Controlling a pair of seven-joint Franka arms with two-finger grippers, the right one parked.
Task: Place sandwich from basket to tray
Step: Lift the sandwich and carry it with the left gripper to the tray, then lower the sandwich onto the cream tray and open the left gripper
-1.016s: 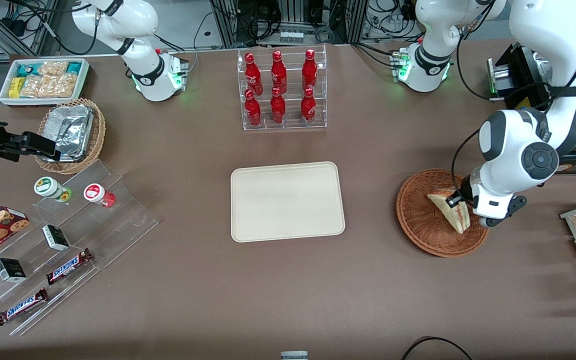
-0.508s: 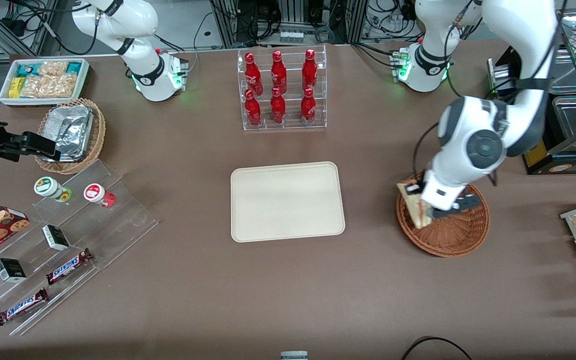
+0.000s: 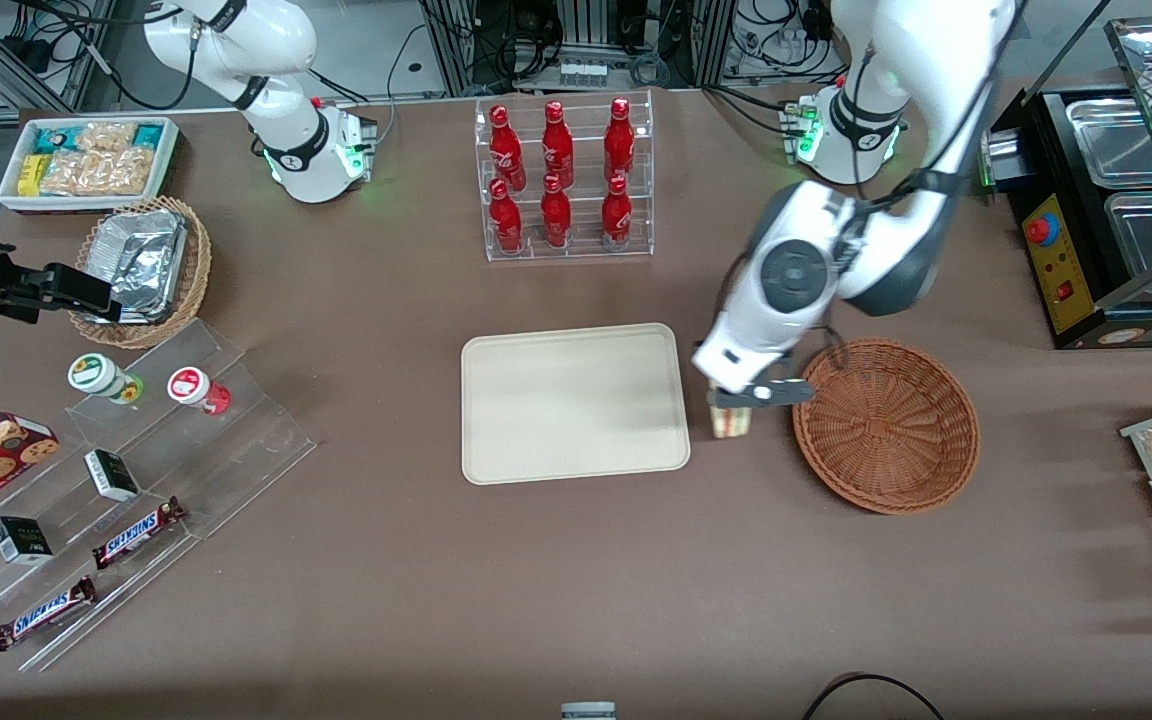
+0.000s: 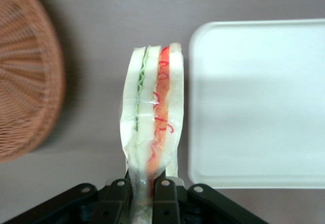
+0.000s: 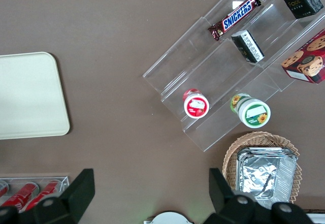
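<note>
The gripper (image 3: 733,402) hangs over bare table between the basket (image 3: 886,425) and the tray (image 3: 574,402), its fingers (image 4: 163,196) clamped on the sandwich (image 4: 152,127) — the wedge hangs cut face toward the cameras, red and green layers showing, held clear of both basket and tray. From the wrist view the sandwich sits just beside the tray's rim, over the brown tabletop, with the basket's woven rim a little apart from it. Farther from the front camera than the tray stands a clear rack of red bottles (image 3: 561,180). Toward the parked arm's end lie a tiered acrylic stand (image 3: 126,480) with candy bars (image 3: 138,531) and small jars — well apart from the gripper.
</note>
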